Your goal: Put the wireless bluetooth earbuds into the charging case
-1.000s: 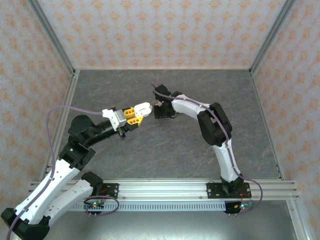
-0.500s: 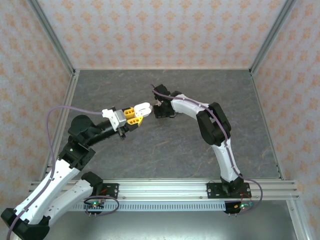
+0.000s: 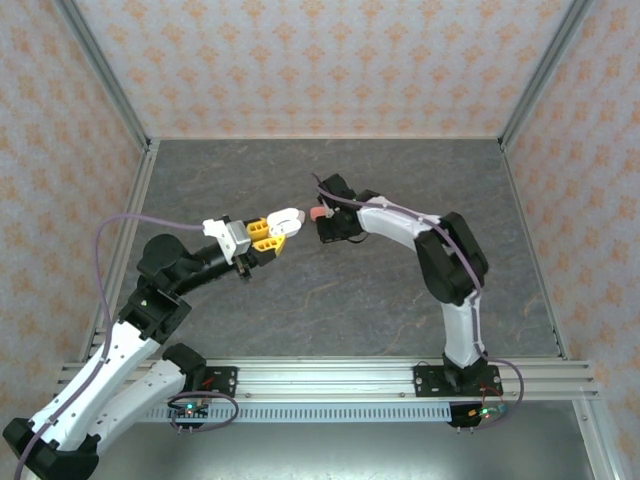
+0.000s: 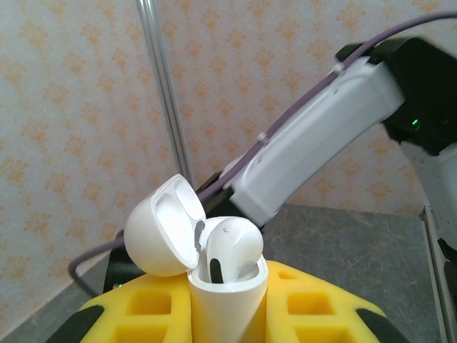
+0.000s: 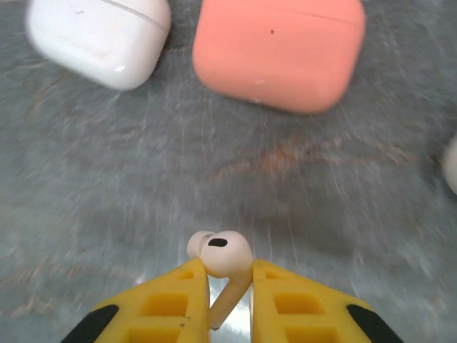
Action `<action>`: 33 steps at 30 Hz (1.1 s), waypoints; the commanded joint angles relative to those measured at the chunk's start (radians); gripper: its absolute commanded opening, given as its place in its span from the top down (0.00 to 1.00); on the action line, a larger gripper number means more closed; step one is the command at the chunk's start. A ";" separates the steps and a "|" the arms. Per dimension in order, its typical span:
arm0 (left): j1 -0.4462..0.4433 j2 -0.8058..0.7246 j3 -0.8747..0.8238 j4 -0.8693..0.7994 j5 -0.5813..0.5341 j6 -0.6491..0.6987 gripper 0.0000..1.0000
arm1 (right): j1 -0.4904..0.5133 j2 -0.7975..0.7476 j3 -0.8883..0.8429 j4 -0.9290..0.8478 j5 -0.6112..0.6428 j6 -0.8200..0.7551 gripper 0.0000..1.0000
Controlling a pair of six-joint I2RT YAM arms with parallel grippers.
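Top external, change: right arm has shifted slightly rightward, uncovering more of the coral case (image 3: 318, 212) mid-worktop.
Right gripper (image 5: 228, 275): pinching a white earbud (image 5: 218, 251), lifted.
Left gripper (image 4: 227, 323): clamps the open charging case (image 4: 223, 286), with a seated earbud (image 4: 232, 246) inside.
Meaning: second earbud likely ready for insertion.

My overhead view looks down from above and behind the arm bases (image 3: 205, 378) onto the whole grey table (image 3: 300, 300), wide and far. The left wrist camera sits close behind its yellow fingers (image 4: 314, 300) and faces nearly level toward the papered wall (image 4: 71, 107), sharing with the overhead view the open white case (image 4: 228, 307) and the right arm (image 4: 314, 143) (its white link crosses the background). The right wrist camera looks steeply down, very near the table, past a white earbud (image 5: 225, 254) between its own fingers (image 5: 171, 296).
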 commanded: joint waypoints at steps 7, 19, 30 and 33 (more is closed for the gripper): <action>-0.008 0.061 -0.021 0.172 -0.017 -0.150 1.00 | 0.005 -0.527 -0.313 0.211 -0.019 -0.042 0.83; -0.027 0.235 0.041 0.266 -0.048 -0.338 1.00 | 0.005 -0.980 -0.442 0.398 -0.154 -0.183 0.83; -0.087 0.290 0.080 0.256 -0.042 -0.348 1.00 | 0.038 -0.964 -0.356 0.425 -0.280 -0.239 0.83; -0.091 0.292 0.080 0.258 -0.038 -0.348 1.00 | 0.042 -0.950 -0.349 0.451 -0.314 -0.225 0.83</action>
